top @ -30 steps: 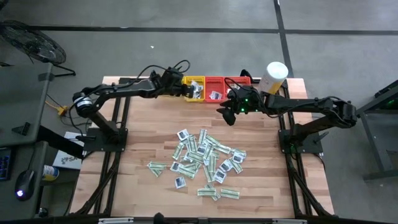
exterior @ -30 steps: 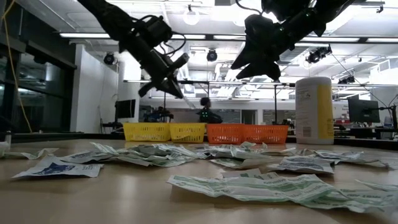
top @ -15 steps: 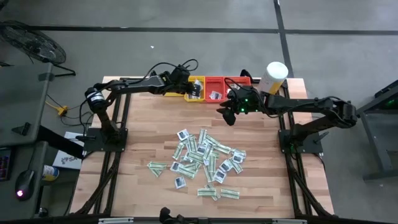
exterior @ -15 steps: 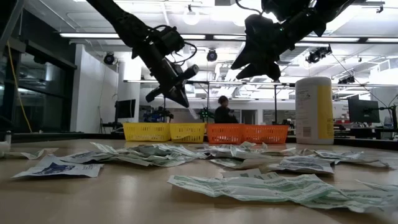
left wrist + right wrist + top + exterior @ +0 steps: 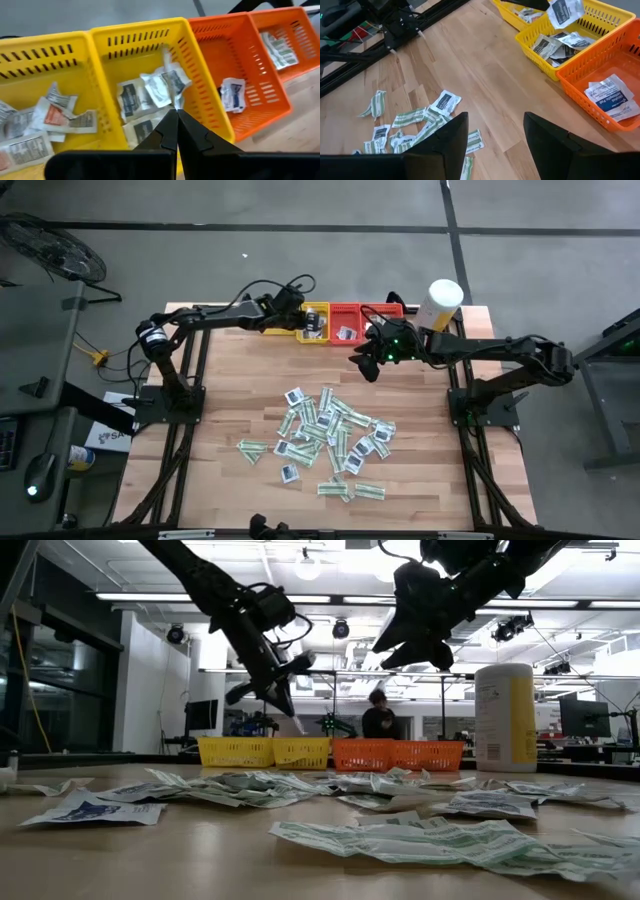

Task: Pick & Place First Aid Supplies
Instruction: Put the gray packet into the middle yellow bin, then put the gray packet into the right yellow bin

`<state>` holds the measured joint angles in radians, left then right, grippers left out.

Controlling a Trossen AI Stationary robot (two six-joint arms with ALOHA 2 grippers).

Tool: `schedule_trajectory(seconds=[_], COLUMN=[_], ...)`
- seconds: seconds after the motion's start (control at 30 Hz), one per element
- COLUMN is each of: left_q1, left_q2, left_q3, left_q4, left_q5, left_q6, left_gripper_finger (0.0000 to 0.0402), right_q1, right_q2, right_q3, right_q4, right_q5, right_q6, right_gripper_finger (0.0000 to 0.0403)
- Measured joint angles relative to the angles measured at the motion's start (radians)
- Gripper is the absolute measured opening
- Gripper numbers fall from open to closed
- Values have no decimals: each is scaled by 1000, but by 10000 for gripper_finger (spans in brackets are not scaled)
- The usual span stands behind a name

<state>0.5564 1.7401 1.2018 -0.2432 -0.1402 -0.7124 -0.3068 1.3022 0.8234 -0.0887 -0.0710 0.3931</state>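
- I see a pale wooden slatted table (image 5: 240, 380) on a grey concrete floor; beyond its far edge lies a big hall with strip lights, and a person (image 5: 377, 718) stands far behind the trays
- Four small slotted plastic trays sit in a row at the far edge: two yellow plastic trays (image 5: 145, 55), then two orange-red plastic trays (image 5: 240, 60); a tall white-and-yellow cylindrical canister (image 5: 440, 304) stands just past them, beside my right arm
- My left gripper (image 5: 176, 131) hangs above the second yellow tray, fingers pressed together on a small white paper packet with a dark centre (image 5: 170, 82); it dangles from the tips, clear of the tray
- Below it that tray holds several like packets; the yellow tray beside it holds packets with red print; each orange-red tray holds a packet or two
- My right gripper (image 5: 495, 137) hovers nearer me than the orange-red trays, fingers wide apart, holding nothing
- The loose heap of flat paper first aid packets (image 5: 330, 435), green-striped strips and white squares, lies mid-table, well short of both grippers
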Motion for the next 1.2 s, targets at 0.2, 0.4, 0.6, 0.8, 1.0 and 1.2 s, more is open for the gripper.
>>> schedule_trajectory(seconds=[0.2, 0.4, 0.6, 0.8, 1.0, 1.2], left_q1=[0, 0, 0, 0, 0, -24], left_q2=[0, 0, 0, -1, -5, -56], left_q3=[0, -1, -1, -2, -2, -2], left_q4=[7, 7, 7, 8, 2, -170], left_q5=[23, 27, 28, 60, 101, 158], left_q6=[-4, -4, -3, 38, 70, 143], left_gripper_finger=[0, 0, 1, 44, 112, 125], right_q1=[0, 0, 0, 0, 0, 0], right_q2=[0, 0, 0, 0, 0, 0], right_q3=[0, 0, 0, 0, 0, 0], right_q4=[-1, -1, -1, -1, -1, -1], right_q5=[21, 35, 35, 34, 34, 33], right_q6=[0, 0, 18, 18, 19, 48], right_gripper_finger=[184, 185, 186, 186, 186, 186])
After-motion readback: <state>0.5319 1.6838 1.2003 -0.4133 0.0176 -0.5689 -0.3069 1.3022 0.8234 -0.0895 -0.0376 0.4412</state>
